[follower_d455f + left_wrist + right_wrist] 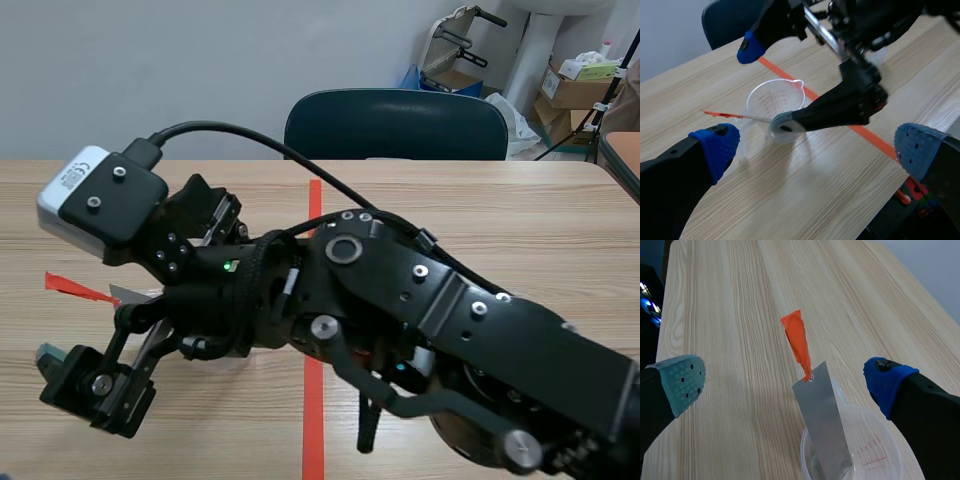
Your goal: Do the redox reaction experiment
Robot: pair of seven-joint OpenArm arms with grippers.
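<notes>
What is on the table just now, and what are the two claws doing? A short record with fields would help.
Container: clear plastic beaker with printed measuring marks, upright on the wooden table
Inside it: grey metal strip leaning in the beaker, orange tag at its upper end
Liquid: cannot tell
Right arm: right claw open, one finger on either side of the beaker
Left arm: left claw open, holding nothing, beaker ahead of it
Behind the table: dark chair

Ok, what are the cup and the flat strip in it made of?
Cup: probably clear plastic, see-through with red printed scale marks and a pouring lip. Strip: likely thin sheet metal, dull grey, flat, with a matte sheen. Neither is certain.
</notes>
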